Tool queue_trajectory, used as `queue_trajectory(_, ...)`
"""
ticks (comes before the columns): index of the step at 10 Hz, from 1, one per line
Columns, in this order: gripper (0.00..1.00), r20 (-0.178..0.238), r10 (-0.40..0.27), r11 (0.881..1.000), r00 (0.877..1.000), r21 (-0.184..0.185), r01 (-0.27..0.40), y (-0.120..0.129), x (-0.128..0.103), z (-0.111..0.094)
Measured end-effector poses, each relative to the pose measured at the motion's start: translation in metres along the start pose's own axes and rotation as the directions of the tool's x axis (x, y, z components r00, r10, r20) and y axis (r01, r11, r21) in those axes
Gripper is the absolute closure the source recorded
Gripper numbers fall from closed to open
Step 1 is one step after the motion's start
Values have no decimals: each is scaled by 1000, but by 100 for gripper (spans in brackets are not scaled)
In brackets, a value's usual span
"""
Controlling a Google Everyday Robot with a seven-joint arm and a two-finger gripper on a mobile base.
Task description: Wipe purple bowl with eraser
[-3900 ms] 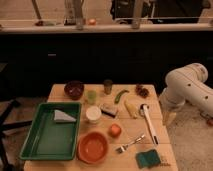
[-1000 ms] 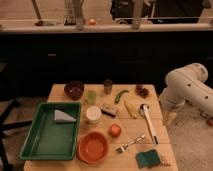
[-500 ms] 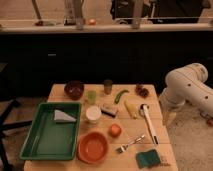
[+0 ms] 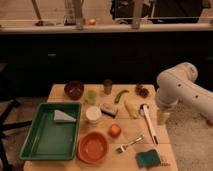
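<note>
The purple bowl (image 4: pixel 74 90) sits at the table's back left corner. The eraser (image 4: pixel 107 110), a small dark block with a lighter face, lies near the middle of the table, right of a white cup (image 4: pixel 93 115). My white arm (image 4: pixel 179 89) hangs off the table's right edge. The gripper (image 4: pixel 162 118) points down beside that edge, well to the right of the eraser and far from the bowl. It holds nothing that I can see.
A green tray (image 4: pixel 37 145) with a folded grey cloth fills the left front. An orange bowl (image 4: pixel 92 147), fork (image 4: pixel 130 143), teal sponge (image 4: pixel 148 158), white-handled brush (image 4: pixel 149 124), orange fruit (image 4: pixel 115 130), banana (image 4: pixel 131 107), green pepper (image 4: pixel 121 96), green cup (image 4: pixel 91 96) and can (image 4: pixel 108 86) crowd the table.
</note>
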Motion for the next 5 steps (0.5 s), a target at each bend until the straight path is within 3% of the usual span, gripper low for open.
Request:
queue_trajectory(2, 20, -15, -6, 1000, 1000, 7, 6, 1, -44, 6)
queue_trajectory(3, 20, 7, 7, 1000, 1000, 15, -7, -1, -63, 11)
queue_trajectory(4, 20, 45, 21, 1000, 999, 17, -22, -1, -72, 15)
queue_trajectory(5, 20, 153, 56, 998, 987, 13, -58, -6, -79, 23)
